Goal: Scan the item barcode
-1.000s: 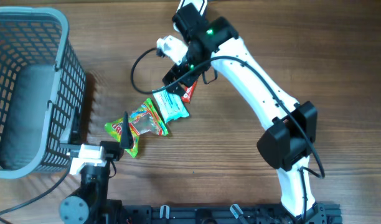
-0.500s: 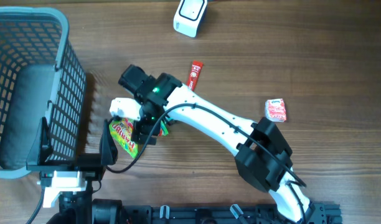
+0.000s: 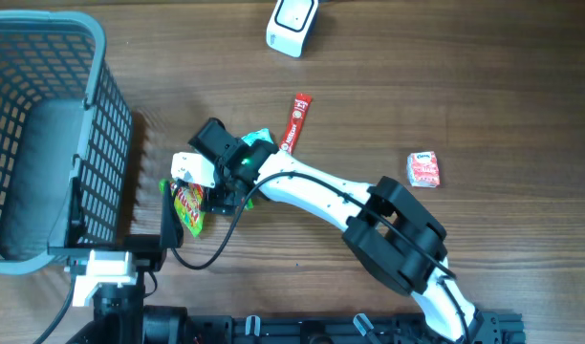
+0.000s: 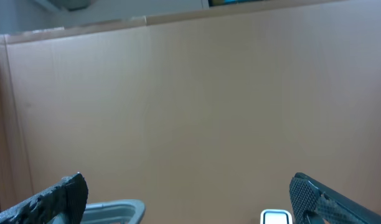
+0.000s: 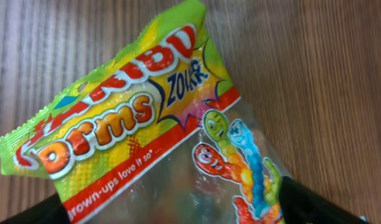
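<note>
having swung across from the table's far side, the right gripper (image 3: pixel 214 183) hovers wide open and empty just above the gummy worm bag (image 3: pixel 188 206), which lies flat with its long axis slanting across the fingers, while the left gripper (image 3: pixel 168 220) gapes idle alongside.

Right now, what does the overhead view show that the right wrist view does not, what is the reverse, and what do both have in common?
Only overhead: the grey mesh basket, the white barcode scanner, the red stick sachet, the small red packet, and a teal packet partly under the right arm. Only right wrist: the print on the gummy worms bag, with cartoon worms and "grown-ups love it so". Both: that bag lying on the wooden table.
</note>
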You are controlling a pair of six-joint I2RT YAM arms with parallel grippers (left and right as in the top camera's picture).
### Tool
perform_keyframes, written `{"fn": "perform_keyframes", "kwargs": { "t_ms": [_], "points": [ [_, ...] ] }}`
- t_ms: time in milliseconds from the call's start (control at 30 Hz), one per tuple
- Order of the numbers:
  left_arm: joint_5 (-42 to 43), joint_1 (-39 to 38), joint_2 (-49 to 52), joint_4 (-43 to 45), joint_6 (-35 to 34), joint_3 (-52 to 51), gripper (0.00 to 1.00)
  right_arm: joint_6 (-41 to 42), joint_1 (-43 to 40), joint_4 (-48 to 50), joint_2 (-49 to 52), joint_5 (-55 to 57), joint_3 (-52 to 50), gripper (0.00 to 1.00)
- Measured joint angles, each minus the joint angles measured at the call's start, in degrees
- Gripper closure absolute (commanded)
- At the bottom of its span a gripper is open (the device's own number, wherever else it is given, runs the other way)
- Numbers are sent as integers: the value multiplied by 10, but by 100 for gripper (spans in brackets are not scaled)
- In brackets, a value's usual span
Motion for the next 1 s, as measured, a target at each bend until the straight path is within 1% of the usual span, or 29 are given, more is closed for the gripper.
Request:
{"fn": "perform_keyframes", "kwargs": {
  "t_ms": [67, 100, 133, 167, 200, 300, 400, 467, 600, 700, 733, 767, 800, 833, 867, 900, 933, 1000],
  "points": [
    [0, 0, 0, -16, 0, 0, 0, 1, 0, -3, 17, 7, 0, 35],
    [0, 0, 0, -17, 0, 0, 0, 0, 0, 0, 27, 16, 0, 52],
    [0, 0, 0, -20, 0, 0, 0, 0, 0, -1, 29, 21, 0, 72],
    [0, 0, 0, -21, 0, 0, 0, 1, 0, -1, 29, 27, 1, 87],
    [0, 0, 0, -21, 0, 0, 0, 4, 0, 0, 29, 30, 1, 95],
    [0, 0, 0, -21, 0, 0, 0, 42, -1, 0, 28, 30, 8, 96],
    [-2, 0, 0, -23, 0, 0, 0, 97, -3, -10, 23, 29, 8, 96],
    [-2, 0, 0, -26, 0, 0, 0, 150, -12, -32, 9, 29, 7, 96],
    [-2, 0, 0, -54, 0, 1, 0, 293, -79, -94, -51, 9, 7, 96],
    [-2, 0, 0, -118, 0, 2, 0, 377, -151, -162, -76, -52, 7, 96],
    [-4, 0, 0, -132, -3, 2, 0, 404, -184, -184, -77, -74, 7, 91],
    [-4, 0, 0, -153, -12, 3, 0, 426, -219, -207, -77, -90, 6, 82],
    [-4, 0, 0, -169, -23, 3, 0, 438, -242, -220, -77, -91, 6, 80],
    [-4, 0, 0, -191, -36, 3, 0, 449, -268, -230, -77, -87, 6, 81],
    [-4, 0, 0, -208, -46, 3, 0, 453, -286, -235, -77, -73, 6, 91],
    [-4, 0, 0, -225, -58, 3, 0, 458, -303, -238, -77, -44, 4, 96],
    [-4, 0, 0, -228, -70, 3, 0, 459, -312, -239, -77, -24, -1, 95],
    [-4, 0, 0, -229, -86, -1, 0, 455, -317, -237, -77, -22, -12, 96]
  ]
}}
